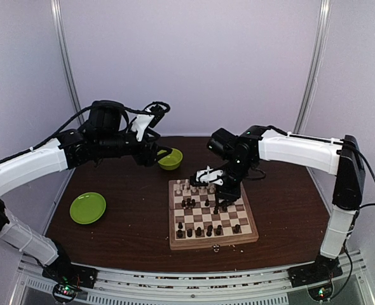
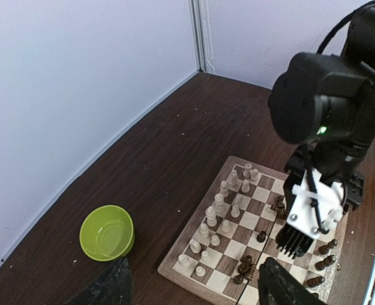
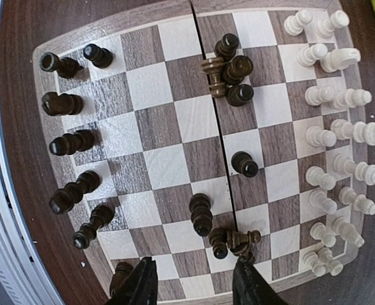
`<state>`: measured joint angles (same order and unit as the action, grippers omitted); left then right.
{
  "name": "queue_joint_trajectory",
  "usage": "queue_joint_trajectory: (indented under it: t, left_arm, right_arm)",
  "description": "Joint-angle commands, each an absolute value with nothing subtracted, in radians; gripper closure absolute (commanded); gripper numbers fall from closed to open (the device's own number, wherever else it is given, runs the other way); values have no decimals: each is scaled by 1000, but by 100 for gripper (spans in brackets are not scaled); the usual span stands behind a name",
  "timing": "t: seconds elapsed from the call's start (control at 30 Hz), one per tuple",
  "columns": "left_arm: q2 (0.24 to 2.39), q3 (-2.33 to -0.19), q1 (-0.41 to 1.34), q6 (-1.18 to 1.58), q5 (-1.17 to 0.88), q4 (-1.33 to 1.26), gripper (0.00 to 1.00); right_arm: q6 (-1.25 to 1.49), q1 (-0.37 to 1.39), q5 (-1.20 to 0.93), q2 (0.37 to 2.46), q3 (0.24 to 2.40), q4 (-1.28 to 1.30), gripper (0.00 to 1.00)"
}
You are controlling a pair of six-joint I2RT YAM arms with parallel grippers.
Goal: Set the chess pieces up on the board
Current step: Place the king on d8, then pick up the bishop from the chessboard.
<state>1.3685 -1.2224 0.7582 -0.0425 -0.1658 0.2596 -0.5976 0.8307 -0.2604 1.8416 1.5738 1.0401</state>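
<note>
Board: one, mid-table, right of the plate and bowl; its fold seam runs left to right.
White chess pieces: about sixteen, upright, filling the two far rows.
Dark chess pieces: about fifteen. Six stand along the near row, one in front of them, and the rest are scattered mid-board. At least two lie on their sides, one of them lengthwise near-to-far.
Right gripper: over the board's middle, jaws partly apart, nothing between them.
Left gripper: raised beside the bowl, jaws wide, empty.
Plate: one, lime green, near left.
Bowl: one, lime green, far of the board.
</note>
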Motion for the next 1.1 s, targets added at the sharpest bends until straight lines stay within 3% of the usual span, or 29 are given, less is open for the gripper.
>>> queue_joint_trajectory:
  t: [0.0, 0.23, 0.5, 1.07]
  left_arm:
    - [1373, -1251, 753, -35, -175, 244, 30]
    - [1368, -1252, 752, -35, -179, 245, 30]
    - [1369, -1252, 752, -35, -183, 245, 30]
    - [1381, -1259, 752, -32, -192, 253, 30]
  right_arm:
    - [-575, 828, -229, 1917, 1615, 1023, 59]
    - [-565, 825, -233, 1991, 1647, 1027, 58]
    - [-557, 824, -226, 2014, 1640, 1027, 64]
    - [-549, 810, -235, 1950, 1595, 1016, 91]
